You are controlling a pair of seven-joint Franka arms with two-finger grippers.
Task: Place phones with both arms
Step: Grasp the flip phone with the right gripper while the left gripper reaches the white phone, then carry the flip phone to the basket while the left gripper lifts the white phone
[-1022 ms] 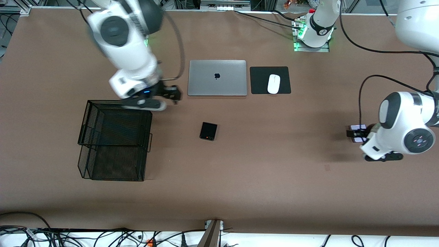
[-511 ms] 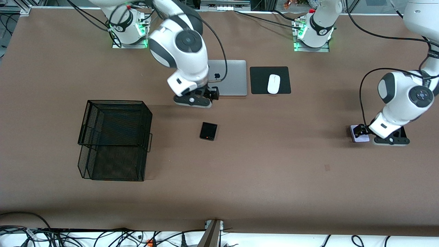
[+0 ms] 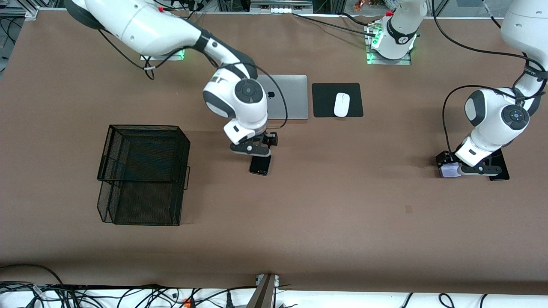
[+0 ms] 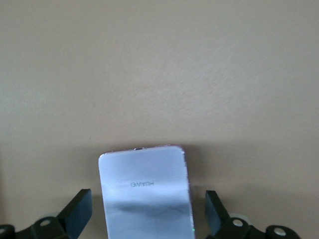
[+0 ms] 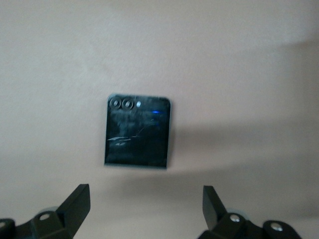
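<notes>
The right gripper (image 3: 256, 150) hangs over the small black phone (image 3: 260, 164) in the middle of the table (image 3: 325, 214), its fingers spread wide with nothing between them. From the front, the gripper covers the phone's upper edge; the right wrist view shows the whole phone (image 5: 138, 130) lying flat, two camera rings at one corner, apart from both fingertips (image 5: 77, 201).

The left gripper (image 3: 464, 169) is low at the left arm's end of the table, its fingers also spread wide, one on each side of the pale lavender-white phone (image 3: 448, 170). In the left wrist view that phone (image 4: 145, 191) lies between the fingers (image 4: 79, 211) with a gap on each side, and its lower part is cut off by the frame edge. From the front, the arm hides only the far part of it. A black slab (image 3: 500, 167), probably the long phone, peeks out beside the left gripper, largely covered by the arm.

A black wire basket (image 3: 143, 173) stands toward the right arm's end. A grey laptop (image 3: 289, 96), partly hidden by the right arm, and a white mouse (image 3: 341, 104) on a black pad (image 3: 355, 92) lie farther from the front camera.
</notes>
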